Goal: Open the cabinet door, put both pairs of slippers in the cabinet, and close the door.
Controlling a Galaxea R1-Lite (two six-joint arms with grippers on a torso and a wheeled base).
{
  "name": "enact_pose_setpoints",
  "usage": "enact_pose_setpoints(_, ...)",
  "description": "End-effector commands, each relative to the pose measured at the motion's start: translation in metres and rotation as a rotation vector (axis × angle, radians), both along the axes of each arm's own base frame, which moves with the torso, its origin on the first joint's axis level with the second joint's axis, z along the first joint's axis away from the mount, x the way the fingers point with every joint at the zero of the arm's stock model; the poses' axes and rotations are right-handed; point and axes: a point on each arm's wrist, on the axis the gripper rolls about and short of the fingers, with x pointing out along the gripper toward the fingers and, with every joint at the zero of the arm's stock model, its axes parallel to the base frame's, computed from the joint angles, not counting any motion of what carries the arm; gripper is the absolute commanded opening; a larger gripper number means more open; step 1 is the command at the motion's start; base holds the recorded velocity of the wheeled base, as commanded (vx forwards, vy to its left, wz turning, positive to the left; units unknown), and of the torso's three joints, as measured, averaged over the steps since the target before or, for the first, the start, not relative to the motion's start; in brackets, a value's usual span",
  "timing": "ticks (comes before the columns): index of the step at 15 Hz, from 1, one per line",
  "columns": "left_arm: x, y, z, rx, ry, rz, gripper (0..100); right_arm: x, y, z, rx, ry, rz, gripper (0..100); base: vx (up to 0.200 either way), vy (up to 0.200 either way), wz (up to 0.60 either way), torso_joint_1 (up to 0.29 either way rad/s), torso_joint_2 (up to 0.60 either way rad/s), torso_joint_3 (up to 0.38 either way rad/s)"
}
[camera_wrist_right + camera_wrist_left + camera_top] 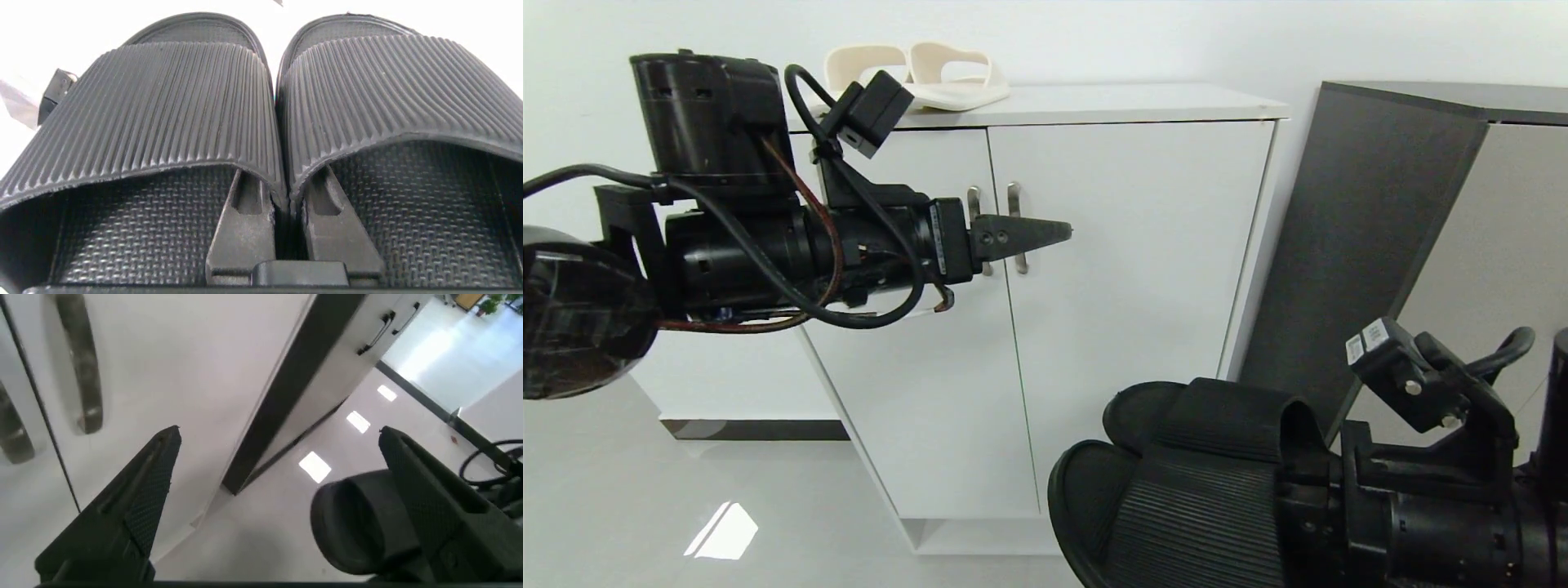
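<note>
black slippers: ribbed matt rubber | cabinet: smooth satin white | handles: brushed metal | floor: glossy

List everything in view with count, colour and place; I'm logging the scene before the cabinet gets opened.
white cabinet: one, white, against the wall ahead, both doors shut
door handles: two, metal, side by side where the doors meet
cream slippers: one pair, cream, on the cabinet's top, toward its left end
black slippers: one pair, black, held low in front of the cabinet
dark cabinet: one, dark grey, right of the white one
floor: grey, glossy
left pincer: open, level with the handles
right pincer: shut on the black slippers
</note>
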Motion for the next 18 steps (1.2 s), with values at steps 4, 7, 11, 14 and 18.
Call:
enact_pose_setpoints(4, 0.028, 0.015, 0.002, -0.006, -0.006, 0.082, 100, -0.002, -0.002, 0.002, 0.008, -0.007, -0.001, 0, 0.0, 0.0, 0.0, 0.0, 0.0, 0.0)
enact_pose_setpoints(7, 0.037, 0.015, 0.001, -0.005, -0.005, 0.09, 100, -0.003, -0.003, 0.003, 0.011, -0.009, 0.001, 0, 0.0, 0.0, 0.0, 0.0, 0.0, 0.0)
enact_pose_setpoints(11, 0.053, 0.008, -0.005, 0.001, 0.007, 0.088, 100, -0.007, -0.007, 0.003, 0.015, -0.014, 0.003, 0, 0.0, 0.0, 0.0, 0.0, 0.0, 0.0)
enact_pose_setpoints(14, 0.065, 0.003, -0.008, 0.001, 0.011, 0.084, 100, -0.008, -0.008, 0.004, 0.021, -0.019, 0.004, 0, 0.0, 0.0, 0.0, 0.0, 0.0, 0.0)
enact_pose_setpoints(18, 0.084, -0.004, -0.012, -0.004, 0.013, 0.083, 100, -0.008, -0.009, 0.005, 0.024, -0.022, 0.003, 0, 0.0, 0.0, 0.0, 0.0, 0.0, 0.0)
